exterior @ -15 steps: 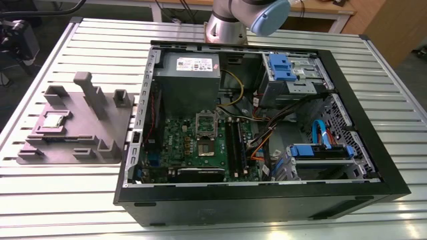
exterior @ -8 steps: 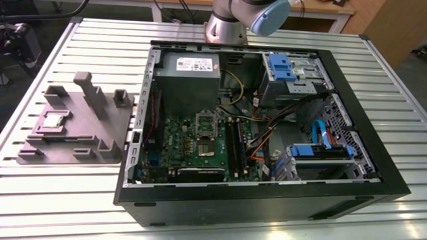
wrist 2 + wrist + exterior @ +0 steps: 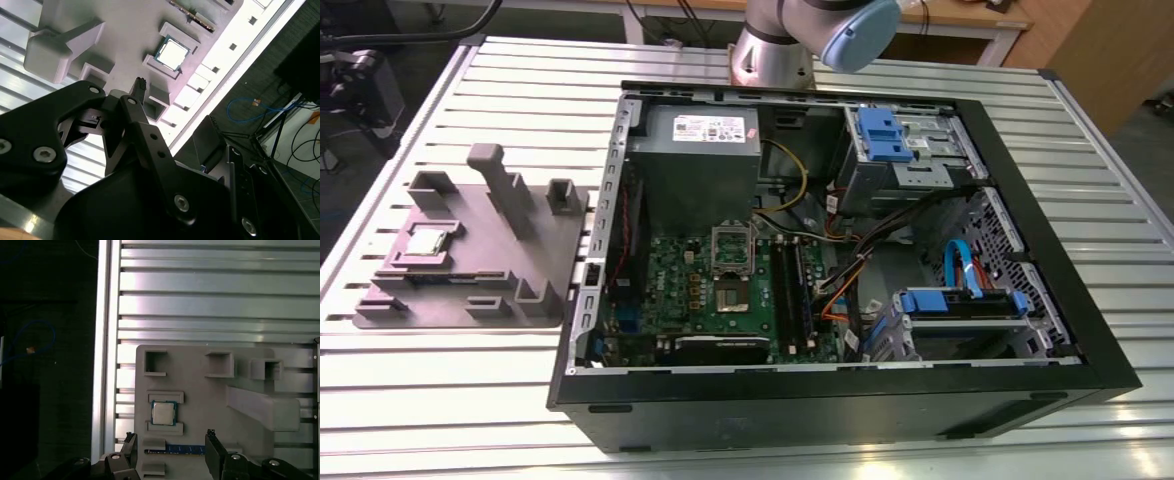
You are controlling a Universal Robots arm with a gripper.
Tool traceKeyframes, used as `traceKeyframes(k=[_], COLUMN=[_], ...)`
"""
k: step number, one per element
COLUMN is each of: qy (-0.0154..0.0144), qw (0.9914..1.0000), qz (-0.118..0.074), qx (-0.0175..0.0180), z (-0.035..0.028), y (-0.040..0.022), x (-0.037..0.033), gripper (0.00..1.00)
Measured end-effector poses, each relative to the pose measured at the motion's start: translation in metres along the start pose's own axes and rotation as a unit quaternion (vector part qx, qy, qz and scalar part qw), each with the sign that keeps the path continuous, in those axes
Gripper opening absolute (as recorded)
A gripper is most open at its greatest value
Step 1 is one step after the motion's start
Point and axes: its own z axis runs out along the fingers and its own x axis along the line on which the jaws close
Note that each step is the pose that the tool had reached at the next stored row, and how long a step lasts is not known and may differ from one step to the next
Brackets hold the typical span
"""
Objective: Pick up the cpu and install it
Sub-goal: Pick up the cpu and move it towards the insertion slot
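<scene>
The cpu [image 3: 427,241] is a small square chip with a silver top, lying flat in a recess of the grey holder tray [image 3: 520,260] on the table at the exterior view's left. Both wrist views show the cpu [image 3: 163,413] [image 3: 171,53] from above in its pocket. My gripper [image 3: 170,440] hangs above the tray, open, its two black fingers spread wide with nothing between them. Both fingertips show in the second wrist view, apart from the chip. Inside the open computer case, the motherboard [image 3: 680,280] has an uncovered socket [image 3: 730,298].
The black case [image 3: 854,400] holds a grey power supply [image 3: 700,140], blue drive bays [image 3: 894,135], RAM slots [image 3: 787,290] and loose cables [image 3: 854,280]. The holder tray has upright posts [image 3: 500,185]. The slatted metal table [image 3: 454,400] ends close beside the tray.
</scene>
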Motion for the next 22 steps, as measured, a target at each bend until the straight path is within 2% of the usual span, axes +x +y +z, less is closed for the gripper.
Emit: traceKeyframes(k=[2, 22], qy=[0.0000, 0.0000], qw=[1.00000, 1.00000], qz=[0.000, 0.000], qx=[0.0000, 0.0000], z=[0.0035, 0.0066], y=[-0.0002, -0.0008], x=[0.0000, -0.0001], gripper=[0.65, 0.65])
